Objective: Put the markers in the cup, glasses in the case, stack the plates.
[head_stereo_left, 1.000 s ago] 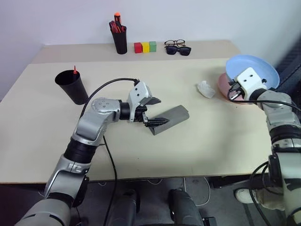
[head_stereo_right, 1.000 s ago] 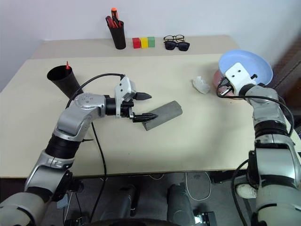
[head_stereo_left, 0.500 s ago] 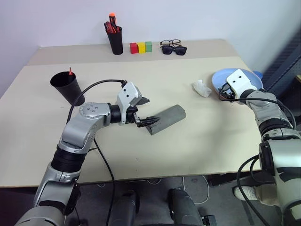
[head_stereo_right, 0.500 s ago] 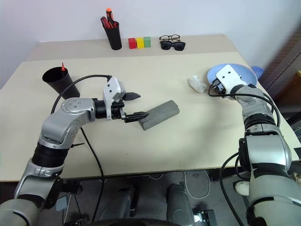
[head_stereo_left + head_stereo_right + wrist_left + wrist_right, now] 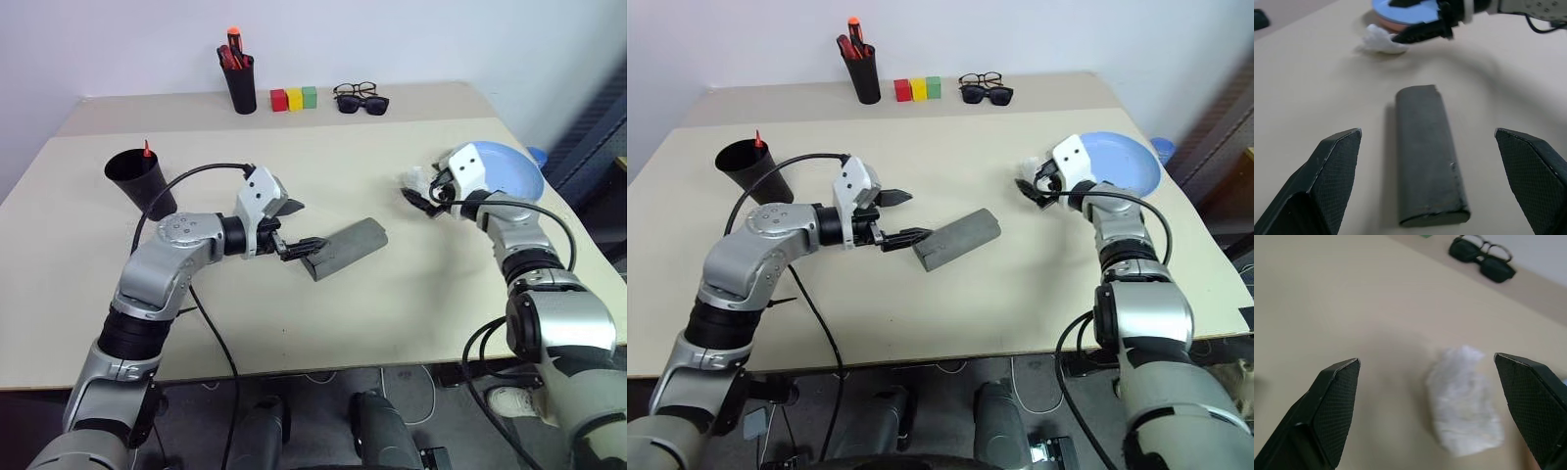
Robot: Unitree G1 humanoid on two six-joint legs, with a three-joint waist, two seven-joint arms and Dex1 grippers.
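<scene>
The grey case [image 5: 345, 247] lies shut on the table's middle. My left gripper [image 5: 309, 225] is open right at its near end, with one fingertip at the case's edge. The black cup [image 5: 142, 181] stands at the left, and a red marker [image 5: 147, 149] pokes out of it. At the right, the light blue plate [image 5: 498, 168] lies on the pink plate [image 5: 1392, 24]. My right gripper [image 5: 419, 192] hangs open and empty just left of the plates, over a white crumpled wad [image 5: 1464, 401]. The glasses are on the back shelf.
A black pen pot [image 5: 240, 83] with red pens, three coloured blocks [image 5: 294, 98], a dark-rimmed clear pair of spectacles [image 5: 358, 89] and black sunglasses [image 5: 368, 104] line the back shelf. A black cable [image 5: 196, 176] loops over my left arm.
My right gripper lowered the blue plate onto the pink one, let go and opened, then swung left to the white wad. My left gripper drew slightly back along the case.
</scene>
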